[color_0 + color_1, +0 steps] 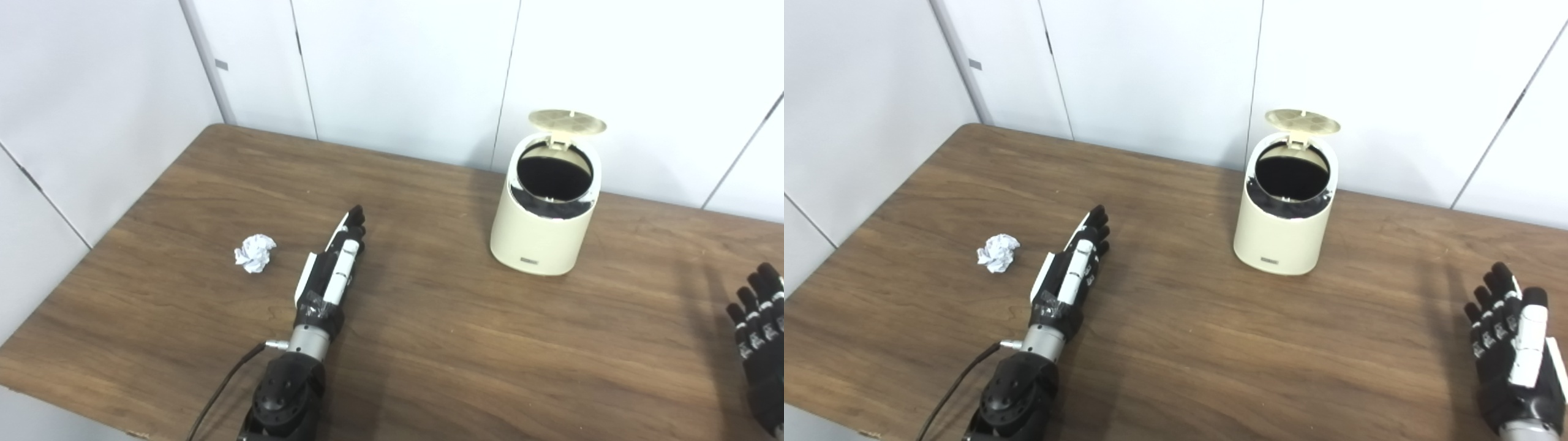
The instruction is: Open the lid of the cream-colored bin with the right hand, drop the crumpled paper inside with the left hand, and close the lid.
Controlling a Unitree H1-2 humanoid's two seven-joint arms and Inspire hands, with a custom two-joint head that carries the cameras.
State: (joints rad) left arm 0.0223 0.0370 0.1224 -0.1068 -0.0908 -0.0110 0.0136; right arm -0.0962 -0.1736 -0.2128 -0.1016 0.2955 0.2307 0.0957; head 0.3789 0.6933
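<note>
From my remote station I took the cream-colored bin [1286,226] as my landmark. It stood upright on the wooden table [1213,343], toward the table's far edge and close to the white wall panels [1151,67]. Its lid [1302,121] was swung up and back on the rear hinge, standing nearly upright, and the dark round opening faced my cameras.

The crumpled paper [998,252] lay on the table well to the left of the bin and a little nearer to me, with nothing touching it.

My left hand [1072,272] was between the paper and the bin, closer to the paper and just beside it but apart from it. Its fingers were stretched out straight and together, pointing away from me, and it held nothing.

My right hand [1513,352] was well to the right of the bin and nearer to me, at the picture's edge. Its fingers were spread apart and pointed away from me, and it was empty too. Neither hand touched the bin.
</note>
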